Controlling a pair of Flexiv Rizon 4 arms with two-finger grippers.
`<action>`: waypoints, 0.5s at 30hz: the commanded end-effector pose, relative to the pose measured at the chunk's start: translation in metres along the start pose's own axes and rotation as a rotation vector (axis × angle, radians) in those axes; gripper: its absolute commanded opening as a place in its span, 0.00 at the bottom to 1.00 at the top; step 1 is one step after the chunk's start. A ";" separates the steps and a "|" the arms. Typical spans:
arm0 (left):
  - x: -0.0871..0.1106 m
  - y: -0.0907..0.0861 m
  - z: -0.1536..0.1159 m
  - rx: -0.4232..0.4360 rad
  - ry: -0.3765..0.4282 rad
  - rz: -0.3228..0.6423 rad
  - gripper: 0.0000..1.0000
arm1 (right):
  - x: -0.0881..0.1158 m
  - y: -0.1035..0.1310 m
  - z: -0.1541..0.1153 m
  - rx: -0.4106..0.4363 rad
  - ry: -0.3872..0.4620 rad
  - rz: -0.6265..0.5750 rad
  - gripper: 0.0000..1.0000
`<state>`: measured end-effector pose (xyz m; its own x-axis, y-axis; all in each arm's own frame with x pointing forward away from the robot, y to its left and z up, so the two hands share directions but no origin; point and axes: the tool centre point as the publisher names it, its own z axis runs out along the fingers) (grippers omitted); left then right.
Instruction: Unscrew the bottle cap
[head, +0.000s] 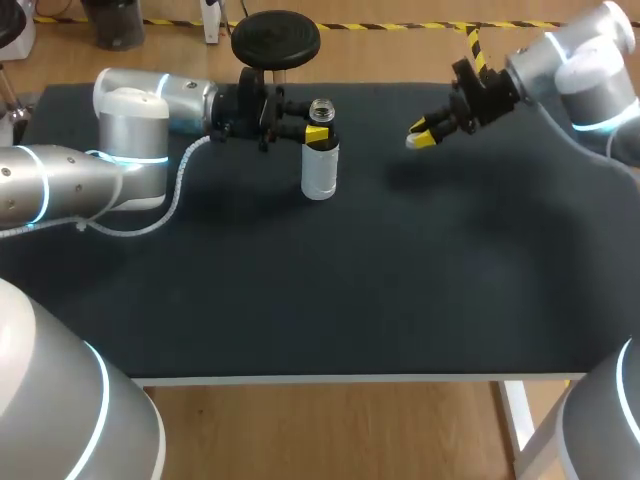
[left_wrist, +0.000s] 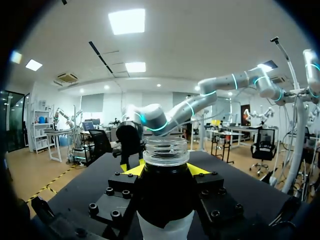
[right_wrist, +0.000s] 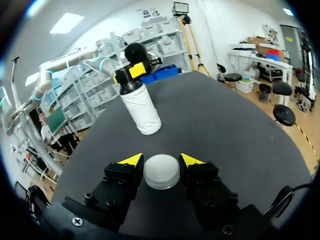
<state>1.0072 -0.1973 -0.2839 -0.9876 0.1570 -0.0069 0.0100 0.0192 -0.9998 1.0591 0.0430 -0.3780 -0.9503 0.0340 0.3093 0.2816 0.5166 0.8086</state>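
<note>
A bottle (head: 320, 165) with a white label and dark upper part stands upright on the black table. Its clear threaded neck (left_wrist: 165, 150) is bare, with no cap on it. My left gripper (head: 317, 133) is shut on the bottle's dark shoulder (left_wrist: 165, 192), one yellow tip on each side. The white cap (right_wrist: 161, 171) sits between the yellow tips of my right gripper (right_wrist: 161, 162), which is shut on it. That right gripper (head: 422, 135) hangs above the table, to the right of the bottle (right_wrist: 139, 107) and apart from it.
The black table mat (head: 330, 290) spreads wide in front of the bottle. A round black stool (head: 275, 40) stands just behind the table's far edge, close behind my left gripper.
</note>
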 end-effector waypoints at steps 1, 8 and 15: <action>-0.002 0.001 0.000 0.002 0.007 0.000 0.00 | 0.004 -0.008 0.005 0.007 -0.512 0.013 0.00; -0.002 0.001 0.000 0.002 0.007 0.000 0.00 | -0.001 -0.015 0.007 -0.003 -0.532 0.042 0.00; -0.002 0.001 0.000 0.002 0.007 0.000 0.00 | -0.002 -0.017 0.008 -0.002 -0.524 0.049 1.00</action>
<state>1.0072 -0.1974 -0.2839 -0.9876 0.1571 -0.0069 0.0100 0.0192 -0.9998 1.0614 0.0397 -0.3994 -0.9410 0.2536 0.2241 0.3259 0.5008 0.8019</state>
